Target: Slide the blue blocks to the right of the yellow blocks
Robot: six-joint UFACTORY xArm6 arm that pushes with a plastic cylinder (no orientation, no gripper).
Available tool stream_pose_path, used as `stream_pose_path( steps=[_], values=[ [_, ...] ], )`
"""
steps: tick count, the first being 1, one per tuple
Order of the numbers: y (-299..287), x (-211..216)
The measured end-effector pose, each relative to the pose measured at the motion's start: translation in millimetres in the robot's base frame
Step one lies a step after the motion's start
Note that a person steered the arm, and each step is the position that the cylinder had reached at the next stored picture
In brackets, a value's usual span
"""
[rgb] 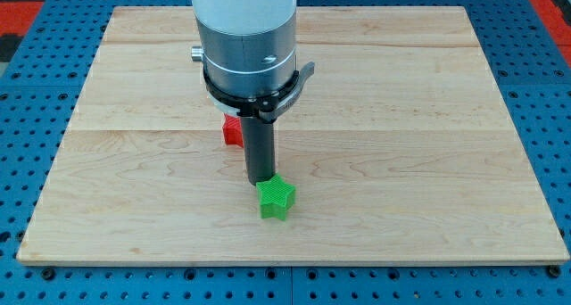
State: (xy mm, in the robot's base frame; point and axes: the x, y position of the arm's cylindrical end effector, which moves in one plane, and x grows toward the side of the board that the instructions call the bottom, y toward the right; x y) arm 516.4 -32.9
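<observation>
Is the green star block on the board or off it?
On: the green star block lies flat on the wooden board, inside its bottom edge, my tip at its top-left.

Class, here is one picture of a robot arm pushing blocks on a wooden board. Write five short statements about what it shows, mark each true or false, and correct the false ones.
1. A green star-shaped block lies on the wooden board. True.
2. My tip is at the green block's upper left edge. True.
3. A blue block sits at the view's right. False: no blue or yellow block shows anywhere.
4. The red block lies below the green one in the view. False: it lies above it, partly hidden behind the rod.
5. The board is crowded with blocks. False: only two show.
</observation>
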Motion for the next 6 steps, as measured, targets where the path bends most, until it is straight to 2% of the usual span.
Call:
stream_pose_path(
  steps=[2,3,6],
  values=[
    [103.0,-83.6],
    [106.7,-139.0],
    [79.4,-234.0]
  ],
)
